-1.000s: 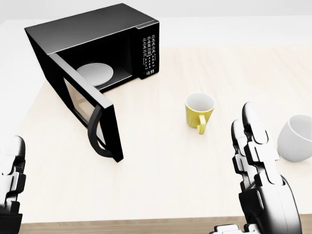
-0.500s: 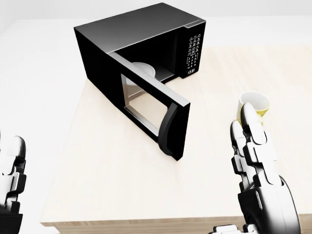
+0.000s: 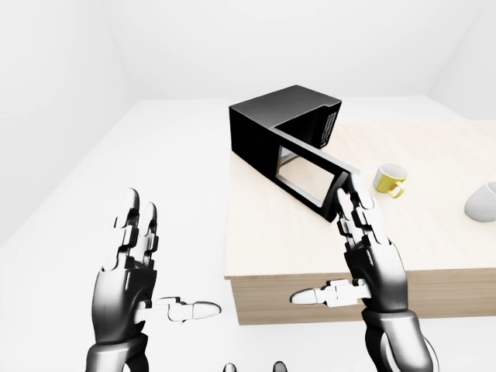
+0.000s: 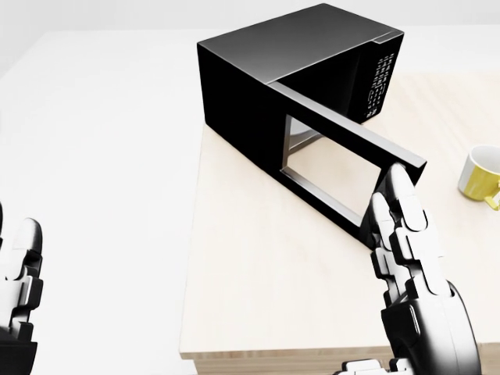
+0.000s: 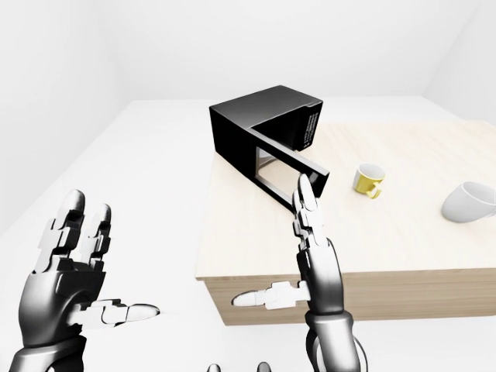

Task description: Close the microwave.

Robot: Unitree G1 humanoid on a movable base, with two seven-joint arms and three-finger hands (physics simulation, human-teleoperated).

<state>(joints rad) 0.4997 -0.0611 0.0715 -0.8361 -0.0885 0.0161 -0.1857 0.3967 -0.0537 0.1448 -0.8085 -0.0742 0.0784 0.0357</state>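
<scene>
White walls and a white floor surround a pale wood-grain bench (image 3: 279, 240) with a thick slab edge in the left-eye view. On its far left corner sits the microwave (image 3: 283, 124), a glossy black box, its door (image 3: 314, 177) swung wide toward the near edge, the window showing as a rectangular frame. A yellow mug (image 3: 387, 179) stands toward the middle of the bench, and a rounded white bowl (image 3: 484, 203) lies tilted at the right edge. The left robot hand (image 3: 128, 267), segmented grey-and-white plastic, is spread open with the thumb out sideways, off the bench's left edge. The right robot hand (image 3: 364, 248) is also open, fingers straight up, overlapping the door's free end.

From the head view, the microwave's keypad panel (image 4: 378, 78) faces right, and the right hand's fingertips (image 4: 398, 191) overlap the door's outer end; I cannot tell whether they touch.

Seen by the right eye, both hands again show splayed, empty fingers.
</scene>
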